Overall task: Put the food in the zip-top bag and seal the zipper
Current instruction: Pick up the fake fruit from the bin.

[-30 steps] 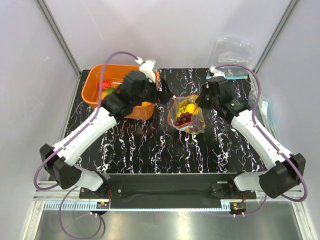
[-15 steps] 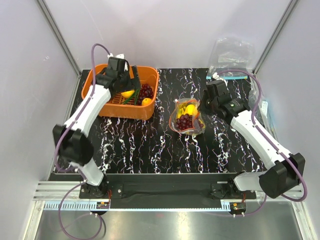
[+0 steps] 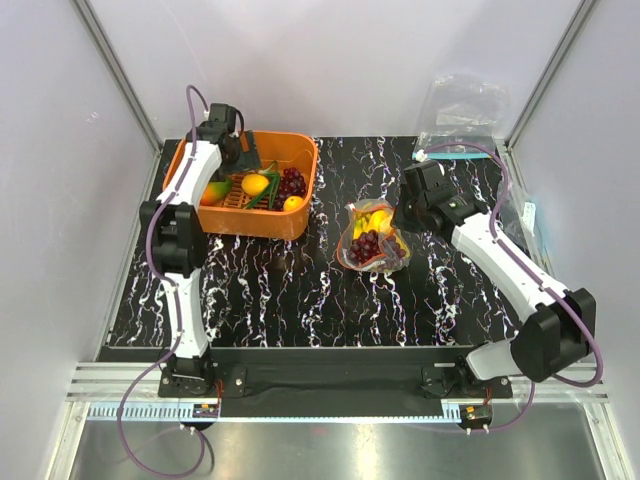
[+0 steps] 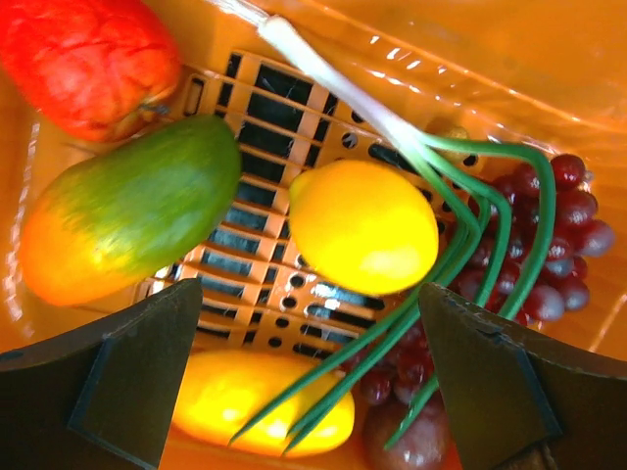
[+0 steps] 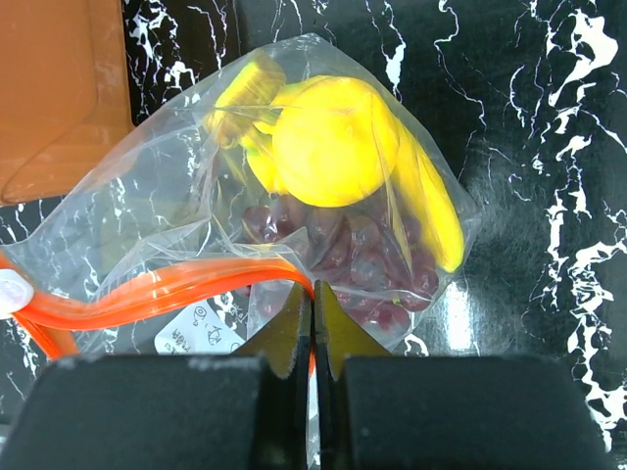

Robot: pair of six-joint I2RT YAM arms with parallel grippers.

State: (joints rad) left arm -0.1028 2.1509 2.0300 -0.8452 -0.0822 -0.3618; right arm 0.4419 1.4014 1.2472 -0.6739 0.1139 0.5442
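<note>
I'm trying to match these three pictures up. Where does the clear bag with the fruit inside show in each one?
Top external: the zip-top bag lies right of centre on the black mat.
Left wrist: not in it.
Right wrist: it fills the middle of the picture.
Shared landmark: the orange basket, seen in all three.

Orange basket point(image 3: 250, 222) sits at the worktop's point(image 3: 300, 300) far left corner. Clear bags point(image 3: 465, 105) lie heaped past its far right corner.
</note>
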